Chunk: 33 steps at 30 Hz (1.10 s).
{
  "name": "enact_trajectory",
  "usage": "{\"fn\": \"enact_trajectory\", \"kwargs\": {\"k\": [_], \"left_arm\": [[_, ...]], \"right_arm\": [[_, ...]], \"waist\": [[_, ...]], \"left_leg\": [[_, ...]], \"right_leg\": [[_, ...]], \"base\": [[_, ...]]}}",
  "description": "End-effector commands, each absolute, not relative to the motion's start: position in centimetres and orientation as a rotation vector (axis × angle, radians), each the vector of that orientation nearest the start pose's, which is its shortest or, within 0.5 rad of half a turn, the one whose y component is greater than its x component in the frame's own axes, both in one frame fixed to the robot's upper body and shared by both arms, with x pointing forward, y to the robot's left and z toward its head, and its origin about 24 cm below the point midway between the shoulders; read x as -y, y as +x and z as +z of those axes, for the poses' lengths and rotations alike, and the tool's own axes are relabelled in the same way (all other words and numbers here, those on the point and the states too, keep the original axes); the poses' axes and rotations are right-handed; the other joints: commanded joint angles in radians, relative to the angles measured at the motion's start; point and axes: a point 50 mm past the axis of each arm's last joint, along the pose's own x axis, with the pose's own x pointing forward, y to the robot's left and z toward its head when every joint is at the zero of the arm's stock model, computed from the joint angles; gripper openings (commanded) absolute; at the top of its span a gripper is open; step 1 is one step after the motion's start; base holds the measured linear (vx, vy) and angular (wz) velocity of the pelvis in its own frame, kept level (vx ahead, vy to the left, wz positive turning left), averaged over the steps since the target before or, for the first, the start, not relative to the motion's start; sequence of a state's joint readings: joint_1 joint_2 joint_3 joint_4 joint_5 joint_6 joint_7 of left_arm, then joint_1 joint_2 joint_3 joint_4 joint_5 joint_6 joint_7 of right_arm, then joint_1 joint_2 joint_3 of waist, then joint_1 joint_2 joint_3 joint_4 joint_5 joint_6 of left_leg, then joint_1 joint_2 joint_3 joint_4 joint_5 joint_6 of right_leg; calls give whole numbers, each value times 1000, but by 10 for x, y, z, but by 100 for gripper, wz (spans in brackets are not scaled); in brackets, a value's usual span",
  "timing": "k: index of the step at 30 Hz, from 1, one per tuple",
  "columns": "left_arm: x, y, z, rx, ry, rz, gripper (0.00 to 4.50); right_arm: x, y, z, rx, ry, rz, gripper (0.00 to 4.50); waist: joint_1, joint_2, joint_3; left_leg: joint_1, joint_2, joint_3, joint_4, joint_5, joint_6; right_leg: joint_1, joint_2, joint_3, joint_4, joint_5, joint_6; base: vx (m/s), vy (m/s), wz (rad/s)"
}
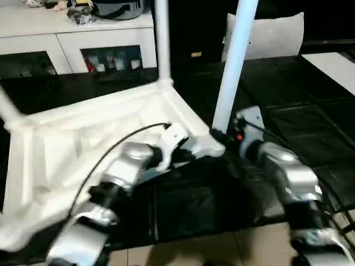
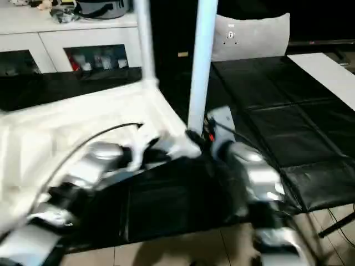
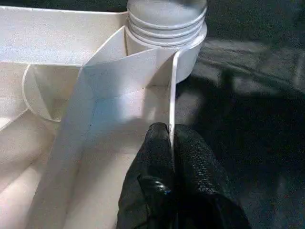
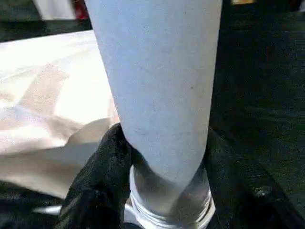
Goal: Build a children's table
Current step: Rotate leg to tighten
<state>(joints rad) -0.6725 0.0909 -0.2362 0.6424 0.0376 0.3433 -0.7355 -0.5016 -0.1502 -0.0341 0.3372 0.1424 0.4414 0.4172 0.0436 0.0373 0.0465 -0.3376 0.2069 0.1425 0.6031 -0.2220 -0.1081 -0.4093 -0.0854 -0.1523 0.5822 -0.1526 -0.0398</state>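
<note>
Three legs are seen standing upright in the corner sockets of the children's table top (image 1: 94, 138), which is laid upside down, ribbed underside up, on the black-covered table (image 1: 288, 111). The far leg (image 1: 162, 39) is seated at the far corner. The near leg (image 1: 233, 61) is gripped low on its shaft, just above the threaded collar, by the right end effector (image 4: 162, 191), its black fingers (image 4: 97, 186) closed around the shaft on either side. This hold is judged to serve for turning or pressing the leg home in its socket (image 3: 167, 28). The left end effector (image 3: 171, 157) is pinched shut on the thin side wall (image 3: 172, 95) of the top, just beside that socket, presumably so that the top is kept from shifting under the other arm's effort. A white cabinet (image 1: 77, 33) is noted behind the table.
</note>
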Motion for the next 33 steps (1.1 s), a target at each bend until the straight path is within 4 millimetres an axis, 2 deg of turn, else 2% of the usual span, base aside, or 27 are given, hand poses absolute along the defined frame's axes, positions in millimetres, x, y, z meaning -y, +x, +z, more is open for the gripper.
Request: {"fn": "enact_trajectory", "kwargs": {"k": [1,2,3,4,5,6,7,8,10,11,12,13,14,17,18,22,23,25,27,30,33], "left_arm": [[-38,341,79,-290,194,-1024,0],[-39,340,79,-293,212,-1032,0],[-43,340,78,-297,227,-1038,0],[-44,340,78,-298,231,-1038,0],[-48,339,77,-295,240,-1049,0],[-48,339,77,-294,240,-1051,0],[-52,340,76,-293,244,-1056,0],[-58,338,74,-293,259,-1083,0],[-63,337,73,-289,280,-1110,0],[-66,336,72,-287,290,-1137,0],[-71,335,70,-292,299,-1159,0],[-71,335,70,-291,301,-1163,0],[-82,331,70,-288,319,-1241,0],[-86,329,71,-275,329,-1290,0],[-89,327,70,-281,347,-1333,0],[-97,323,68,-308,402,-1419,0],[-103,319,67,-310,453,-1493,0],[-106,316,66,-315,483,-1549,0],[-109,311,66,-325,504,-1613,0],[-112,307,66,-336,546,-1672,0],[-112,306,66,-328,572,-1698,0]], "right_arm": [[106,334,70,-281,84,588,267],[107,333,74,-255,101,597,282],[110,332,77,-240,98,605,297],[110,332,77,-237,96,606,297],[115,330,79,-229,105,620,307],[116,330,79,-229,104,621,313],[122,329,80,-226,100,622,319],[130,327,81,-227,82,658,330],[138,324,82,-228,62,697,352],[144,322,83,-223,47,736,359],[150,319,84,-222,27,777,368],[151,318,85,-222,24,781,378],[169,308,87,-239,-56,905,386],[178,305,88,-254,-87,953,397],[184,304,90,-263,-94,981,428],[194,302,93,-278,-126,1059,428],[198,296,96,-295,-144,1165,428],[200,291,97,-311,-146,1251,428],[200,289,97,-329,-152,1317,401],[195,287,95,-358,-150,1393,387],[190,285,93,-368,-139,1437,353]], "waist": [[6,-12,-80],[6,-13,-81],[7,-9,-83],[8,-10,-85],[12,-9,-89],[12,-9,-89],[13,-7,-91],[16,-10,-89],[23,-8,-86],[25,-6,-84],[28,-8,-83],[28,-8,-82],[30,-7,-82],[37,-8,-80],[38,-9,-80],[52,-7,-77],[58,-9,-77],[66,-11,-79],[72,-13,-77],[74,-15,-78],[78,-16,-79]], "left_leg": [[-24,3,9,-56,-6,112],[-24,4,9,-55,6,117],[-23,6,8,-54,27,126],[-23,7,8,-53,40,133],[-25,8,8,-48,85,155],[-25,8,8,-48,85,155],[-27,8,7,-45,105,171],[-28,7,10,-44,108,185],[-27,6,12,-45,73,191],[-26,7,14,-46,48,186],[-26,7,13,-48,32,177],[-26,7,14,-48,23,173],[-27,7,13,-49,13,169],[-25,10,15,-50,-17,162],[-25,10,15,-50,-16,158],[-17,13,18,-53,-52,138],[-19,13,18,-54,-69,139],[-19,16,18,-53,-67,142],[-18,19,19,-54,-65,142],[-19,22,17,-55,-61,137],[-22,22,17,-54,-52,133]], "right_leg": [[79,-52,48,-76,-291,-64],[79,-52,50,-72,-266,-77],[80,-54,53,-63,-222,-104],[81,-55,54,-60,-198,-116],[82,-56,58,-48,-119,-148],[82,-56,58,-48,-119,-148],[82,-57,58,-42,-88,-161],[79,-56,58,-42,-80,-169],[80,-57,57,-50,-126,-164],[79,-58,57,-54,-161,-158],[81,-58,56,-59,-189,-145],[80,-57,57,-59,-197,-141],[81,-57,56,-61,-212,-132],[79,-58,55,-65,-253,-121],[78,-57,55,-65,-257,-121],[70,-57,55,-73,-310,-109],[73,-56,53,-74,-324,-106],[72,-57,54,-70,-317,-105],[67,-60,56,-70,-320,-111],[68,-61,56,-65,-307,-121],[69,-63,58,-62,-294,-125]], "base": [[0,0,0],[0,0,0],[0,0,0],[0,0,0],[0,0,0],[0,0,0],[0,0,0],[0,0,0],[0,0,0],[0,0,0],[0,0,0],[0,0,0],[0,0,0],[0,0,0],[0,0,0],[0,0,0],[0,0,0],[0,0,0],[0,0,0],[0,0,0],[0,0,0]]}}
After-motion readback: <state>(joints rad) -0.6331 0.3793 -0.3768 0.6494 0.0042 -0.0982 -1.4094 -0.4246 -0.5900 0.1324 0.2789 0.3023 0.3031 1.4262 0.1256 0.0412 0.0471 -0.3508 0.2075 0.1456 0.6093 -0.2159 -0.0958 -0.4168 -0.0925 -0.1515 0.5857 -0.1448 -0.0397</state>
